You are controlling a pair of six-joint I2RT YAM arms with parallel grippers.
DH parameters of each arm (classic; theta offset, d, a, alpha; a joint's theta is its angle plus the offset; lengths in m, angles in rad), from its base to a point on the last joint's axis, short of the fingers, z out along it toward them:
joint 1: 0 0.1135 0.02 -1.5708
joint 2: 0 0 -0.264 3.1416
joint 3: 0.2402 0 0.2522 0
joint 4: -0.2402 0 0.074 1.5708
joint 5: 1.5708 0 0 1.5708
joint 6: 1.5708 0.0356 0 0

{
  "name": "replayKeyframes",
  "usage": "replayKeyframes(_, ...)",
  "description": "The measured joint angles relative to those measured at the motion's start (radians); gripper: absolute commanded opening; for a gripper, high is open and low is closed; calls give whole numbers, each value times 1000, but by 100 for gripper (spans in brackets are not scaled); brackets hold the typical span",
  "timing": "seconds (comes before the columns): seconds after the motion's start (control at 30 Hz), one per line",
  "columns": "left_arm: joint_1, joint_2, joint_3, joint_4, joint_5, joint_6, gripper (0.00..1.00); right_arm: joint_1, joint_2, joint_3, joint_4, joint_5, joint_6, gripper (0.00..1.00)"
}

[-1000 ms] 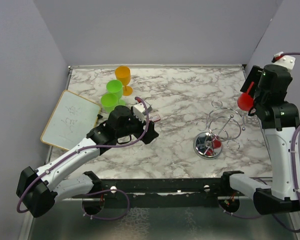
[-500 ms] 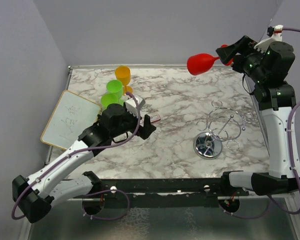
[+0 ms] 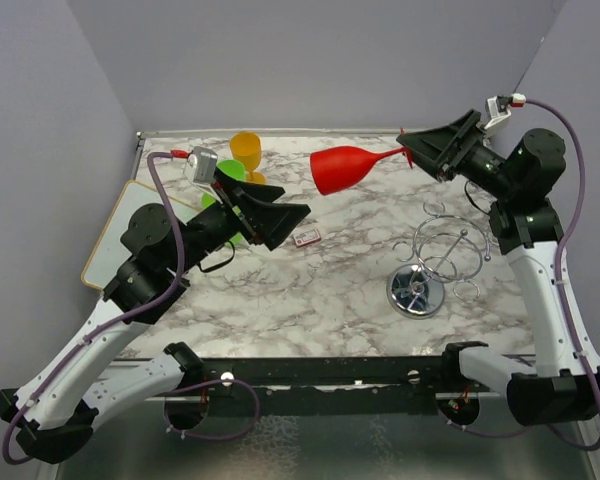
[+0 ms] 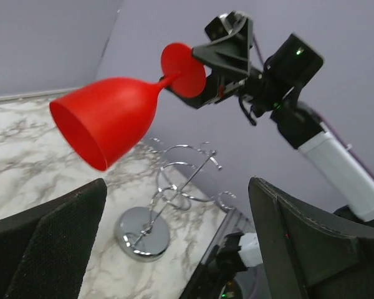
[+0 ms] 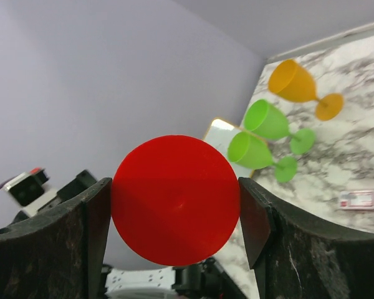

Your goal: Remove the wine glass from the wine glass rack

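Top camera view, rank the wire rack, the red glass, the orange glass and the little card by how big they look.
1. Wire rack, widest spread.
2. Red glass, though it's held up nearer the camera, so its place against the rack is unsure.
3. Orange glass.
4. Card.

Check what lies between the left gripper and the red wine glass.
Nothing but air. In the top view the left gripper sits short of the red wine glass, which the right gripper holds by its foot; the left wrist view agrees.
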Motion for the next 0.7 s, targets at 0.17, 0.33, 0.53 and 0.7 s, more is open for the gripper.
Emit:
replayKeyframes(0.17,0,-2,-45,128,44,-155,97,0,-92,-81,80,-90,105,69)
replayKeyframes(0.33,0,2,-118,204,66,-272,89,0,-132,-82,133,-140,154,70)
replayKeyframes(0.53,0,9,-159,301,93,-365,72,0,-151,-97,183,-179,203,70)
replayKeyframes(0.7,0,31,-163,386,119,-415,54,0,-162,-144,224,-205,244,70)
